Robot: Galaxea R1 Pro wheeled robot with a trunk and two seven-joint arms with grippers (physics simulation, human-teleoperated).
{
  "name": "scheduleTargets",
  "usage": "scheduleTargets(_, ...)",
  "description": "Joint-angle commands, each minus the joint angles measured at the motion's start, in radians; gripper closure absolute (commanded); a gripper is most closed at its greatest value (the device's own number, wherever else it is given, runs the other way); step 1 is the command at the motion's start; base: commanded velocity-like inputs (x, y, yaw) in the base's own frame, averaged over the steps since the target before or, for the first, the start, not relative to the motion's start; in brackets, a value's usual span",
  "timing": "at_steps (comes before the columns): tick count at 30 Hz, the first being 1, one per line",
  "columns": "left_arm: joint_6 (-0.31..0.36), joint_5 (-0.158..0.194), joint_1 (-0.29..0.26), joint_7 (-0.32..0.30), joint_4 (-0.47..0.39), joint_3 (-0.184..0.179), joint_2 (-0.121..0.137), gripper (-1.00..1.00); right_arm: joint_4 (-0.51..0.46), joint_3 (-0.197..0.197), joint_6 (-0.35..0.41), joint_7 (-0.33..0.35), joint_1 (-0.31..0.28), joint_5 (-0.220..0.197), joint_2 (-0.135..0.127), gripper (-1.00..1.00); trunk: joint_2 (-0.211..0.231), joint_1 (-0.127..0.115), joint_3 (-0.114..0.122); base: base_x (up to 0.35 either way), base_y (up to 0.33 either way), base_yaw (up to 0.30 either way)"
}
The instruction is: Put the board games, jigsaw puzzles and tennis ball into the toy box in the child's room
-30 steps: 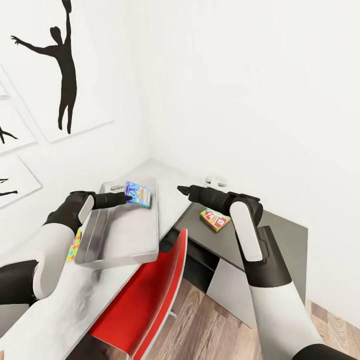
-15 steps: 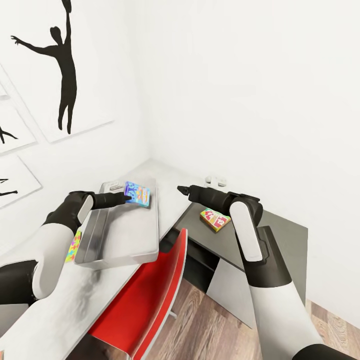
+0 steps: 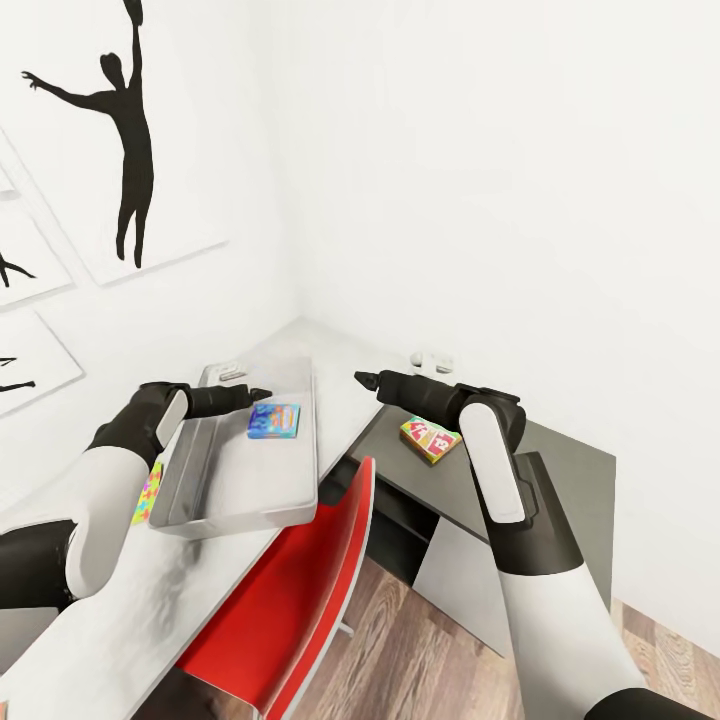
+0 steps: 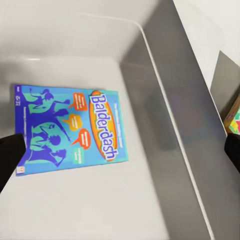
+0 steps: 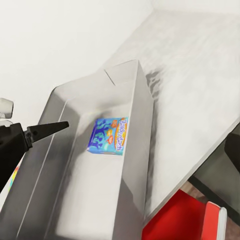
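The white-walled corner held the pale table (image 3: pixel 345 365) with the toy box (image 3: pixel 235 475) on it, and a lower dark cabinet top (image 3: pixel 565 450) joined on at the right. Your left gripper (image 3: pixel 256 394) hovered over the far end of the toy box. Its jaws were spread wide and held nothing. The blue board game (image 4: pixel 67 130) lay flat on the box floor directly under them, apart from both fingers and near the far wall.

I judged the drop of that game done, so the job was a clean exit. You needed to raise the left gripper straight up above the rim before swinging it, so a finger did not catch the game or the sloping wall.

Your right gripper (image 3: pixel 364 379) hung over the table edge, just past the yellow-green board game (image 3: pixel 430 438) on the cabinet top. I could not tell how its jaws stood. That game looked the natural next pick. Being thin and flat, it would have wanted a grip across one edge.

By count:
- One toy box.
- One board game inside it.
- One board game outside it.
- One jigsaw puzzle (image 3: pixel 148 494) peeking out beside the box's left wall, under your left arm.
- One red chair (image 3: pixel 300 590).
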Motion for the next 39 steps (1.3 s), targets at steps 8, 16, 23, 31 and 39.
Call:
scheduleTargets(8, 0.008, 0.005, -0.001, 0.001, 0.000, 0.004, 0.000, -1.00, 0.000, 0.000, 0.003, -0.010, -0.001, -0.011, 0.000, -1.00, -0.002, 0.001, -0.002, 0.000, 0.000, 0.000)
scheduleTargets(16, 0.004, 0.010, 0.000, -0.001, -0.001, 0.004, 0.003, -1.00, 0.000, 0.000, 0.003, -0.010, -0.001, -0.010, -0.001, -1.00, -0.002, 0.001, -0.002, 0.000, 0.000, 0.000)
scheduleTargets(23, 0.009, 0.011, 0.000, -0.009, -0.017, 0.004, 0.005, -1.00, 0.000, 0.000, 0.003, -0.010, -0.001, -0.010, -0.001, -1.00, -0.002, 0.001, -0.002, 0.000, 0.000, 0.000)
scheduleTargets(31, 0.027, 0.013, 0.000, -0.013, -0.096, 0.007, 0.008, -1.00, -0.001, 0.000, 0.003, -0.010, 0.000, -0.010, -0.001, -1.00, -0.002, 0.001, 0.000, 0.000, 0.000, 0.000)
scheduleTargets(39, 0.214, 0.015, 0.011, -0.016, -0.356, 0.007, 0.013, -1.00, -0.001, 0.000, 0.004, -0.008, 0.000, -0.010, -0.002, -1.00, -0.002, 0.001, 0.010, 0.000, 0.000, 0.000)
